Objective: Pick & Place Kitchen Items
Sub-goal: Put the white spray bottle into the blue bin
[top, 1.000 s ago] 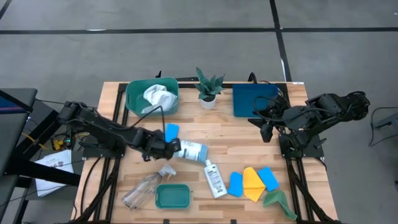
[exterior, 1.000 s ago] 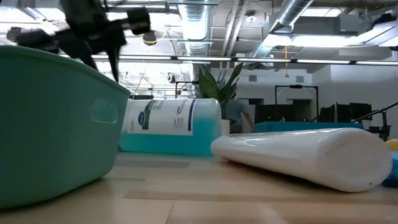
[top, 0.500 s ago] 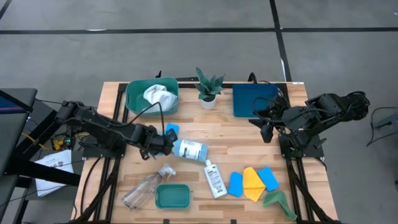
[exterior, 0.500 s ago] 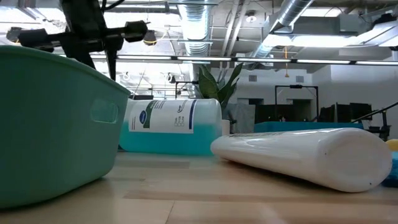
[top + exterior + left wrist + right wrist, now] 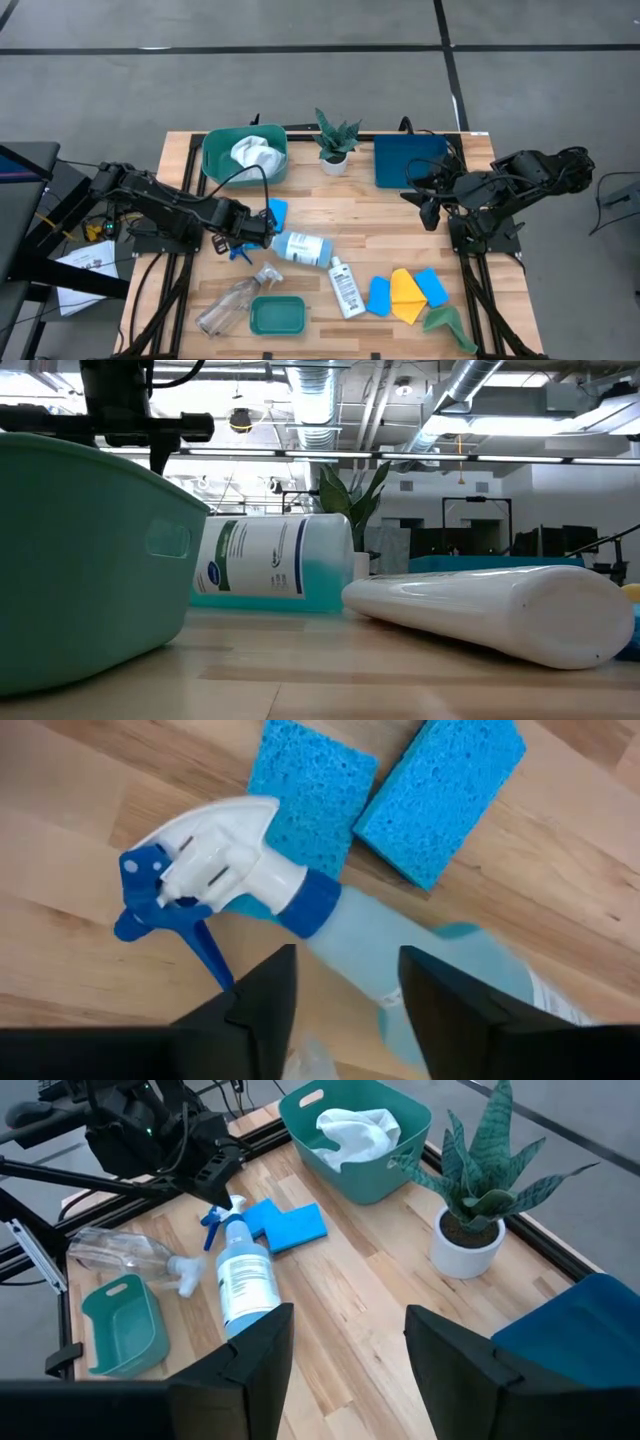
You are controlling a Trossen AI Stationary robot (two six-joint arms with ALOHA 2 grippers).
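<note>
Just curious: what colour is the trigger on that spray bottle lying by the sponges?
Blue, on a white spray head; the trigger shows best in the left wrist view.

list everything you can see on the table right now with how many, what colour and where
Large tub: one, green, far left, holding a white cloth.
Potted plant: one, green in a white pot, far middle.
Tray: one, dark blue, far right.
White spray bottle: one, blue trigger, lying at centre.
Sponges: four, blue; two beside the trigger, two near right.
Clear spray bottle: one, near left.
Small tub: one, green, near edge.
Small white bottle: one, lying near centre.
Yellow cloth: one, between the near sponges.
Green cloth: one, near right corner.
Left gripper: jaws open over the white spray bottle's neck.
Right gripper: jaws open, by the tray.
</note>
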